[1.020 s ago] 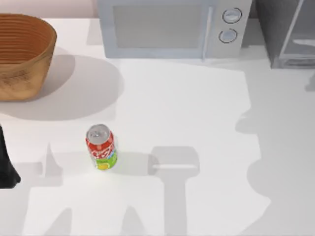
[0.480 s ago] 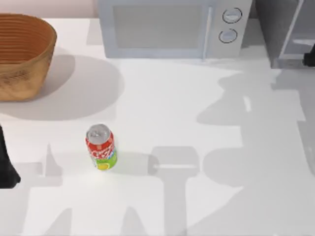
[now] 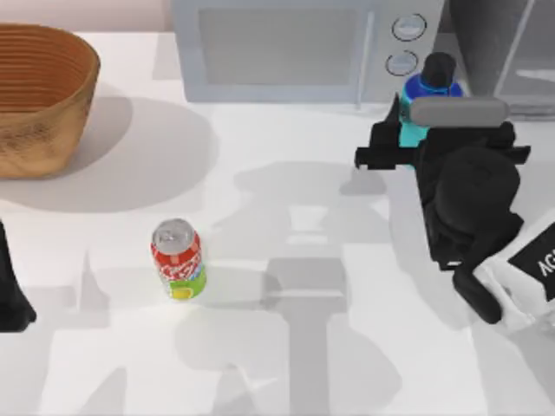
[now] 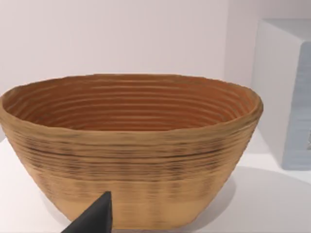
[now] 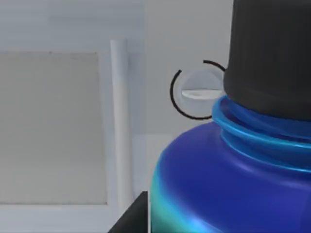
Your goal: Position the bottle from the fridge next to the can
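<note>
Right hand [image 3: 401,139] clamped on bottle [image 3: 427,100], fingers either side of the teal body, well above worktop [image 3: 286,165] at the right rear, just in front of microwave [image 3: 295,48] knobs and left of fridge [image 3: 507,52]. Bottle upright in the grip, out of the fridge, far from can [image 3: 179,258].

Right wrist view close on bottle: black round cap, ribbed blue neck ring, dark blue shoulder shading to teal lower down; one microwave knob and door handle behind it. Surface glossy and smooth; looks rigid, stout, taller than the can. Side loop not made out.

Step in hand, by judgement: carry phase, fetch done, placing not yet done. Next move calls for a long traverse leftward and toward the front across open worktop, then a descent with the bottle kept upright, base set down just beside the can without touching it. Risk: nudging or toppling the can on approach; tilt on release.

Can upright, left of centre, silver lid up, red body, green-yellow lower band.

Left hand [image 4: 92,218] parked at the worktop's left edge, facing basket [image 3: 39,95]; finger state cannot be told.
</note>
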You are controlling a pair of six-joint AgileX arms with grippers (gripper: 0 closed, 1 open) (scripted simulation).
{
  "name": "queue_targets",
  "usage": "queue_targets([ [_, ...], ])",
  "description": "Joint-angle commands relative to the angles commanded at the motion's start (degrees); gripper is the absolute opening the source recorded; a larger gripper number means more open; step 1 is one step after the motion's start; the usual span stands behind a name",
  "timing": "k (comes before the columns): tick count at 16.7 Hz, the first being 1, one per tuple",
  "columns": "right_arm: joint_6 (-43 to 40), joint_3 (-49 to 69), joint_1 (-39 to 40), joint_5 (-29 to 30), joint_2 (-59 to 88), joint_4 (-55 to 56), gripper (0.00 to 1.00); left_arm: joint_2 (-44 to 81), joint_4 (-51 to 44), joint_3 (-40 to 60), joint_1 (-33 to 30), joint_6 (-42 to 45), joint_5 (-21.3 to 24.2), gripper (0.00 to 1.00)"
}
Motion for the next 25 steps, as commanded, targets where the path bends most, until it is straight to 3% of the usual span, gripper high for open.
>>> queue_targets([
  [5,0.00,-0.66,19.21,19.49,2.36,3.12,0.00,0.00,0.00,0.00,0.00,0.00,0.00,1.00],
  [9,-0.01,-1.16,28.78,29.22,3.13,4.40,0.00,0.00,0.00,0.00,0.00,0.00,0.00,1.00],
  [22,-0.01,-1.26,30.32,30.77,3.22,4.58,0.00,0.00,0.00,0.00,0.00,0.00,0.00,1.00],
  [25,-0.01,-1.26,30.32,30.77,3.22,4.58,0.23,0.00,0.00,0.00,0.00,0.00,0.00,1.00],
])
